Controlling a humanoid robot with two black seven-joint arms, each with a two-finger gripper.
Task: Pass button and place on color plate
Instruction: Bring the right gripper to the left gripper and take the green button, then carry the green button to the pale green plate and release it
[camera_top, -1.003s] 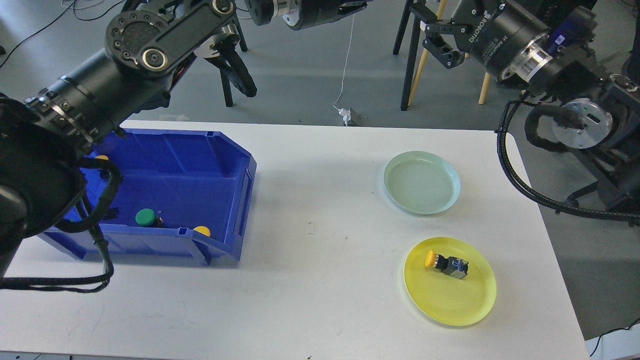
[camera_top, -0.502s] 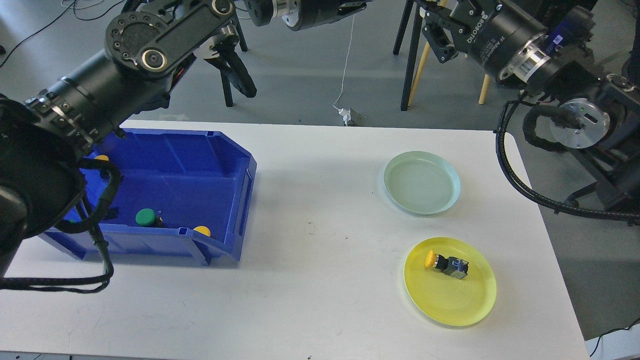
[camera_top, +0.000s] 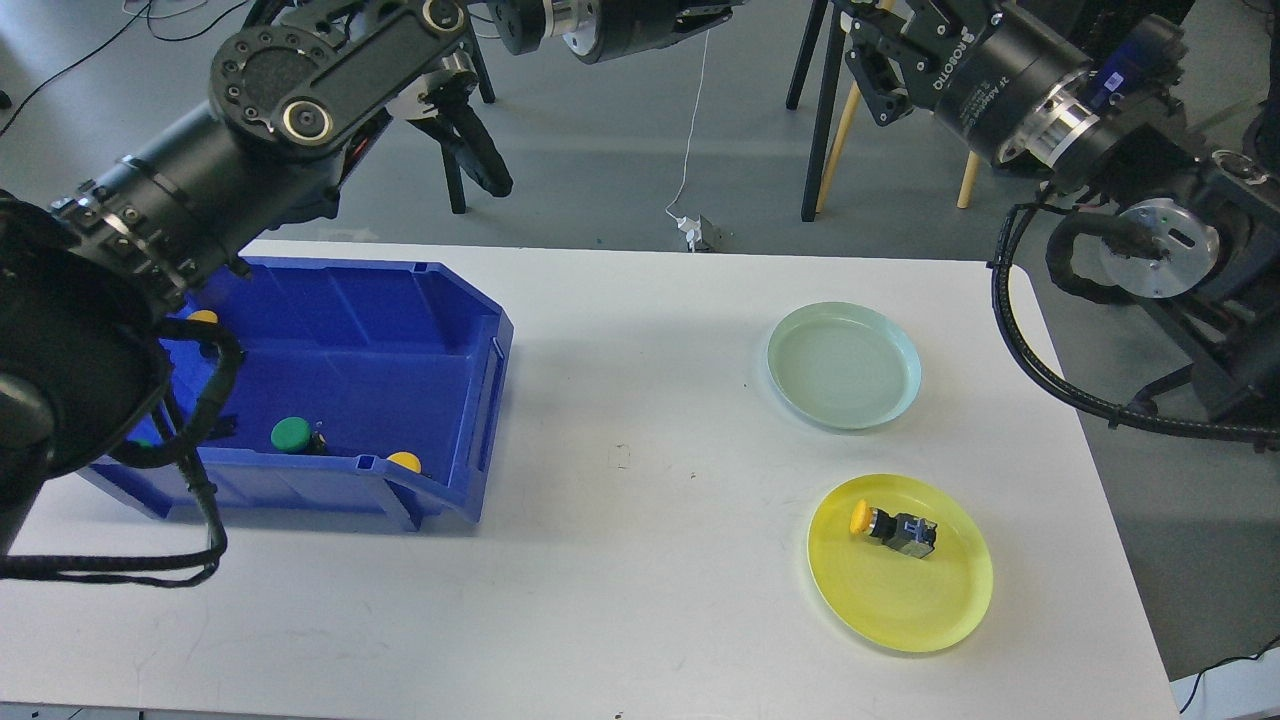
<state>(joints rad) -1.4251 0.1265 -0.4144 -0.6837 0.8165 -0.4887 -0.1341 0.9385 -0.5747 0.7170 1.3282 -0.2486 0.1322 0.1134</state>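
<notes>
A yellow-capped button (camera_top: 893, 530) with a black body lies on its side on the yellow plate (camera_top: 930, 610) at the front right. The pale green plate (camera_top: 843, 365) behind it holds nothing. A blue bin (camera_top: 400, 320) at the left holds a green button (camera_top: 291, 434) and two yellow buttons (camera_top: 404, 461), one partly behind my left arm. My right gripper (camera_top: 868, 60) is raised beyond the table's far right edge, open and empty. My left arm reaches up past the bin; its gripper end (camera_top: 705, 10) is cut off by the top edge.
The white table (camera_top: 620, 560) ends close to the right of the plates. Chair legs (camera_top: 822, 120) and a cable lie on the floor beyond the far edge. My left arm's thick links hang over the bin's left side.
My right gripper has barely moved. The button on the yellow plate and the left arm have not moved.
</notes>
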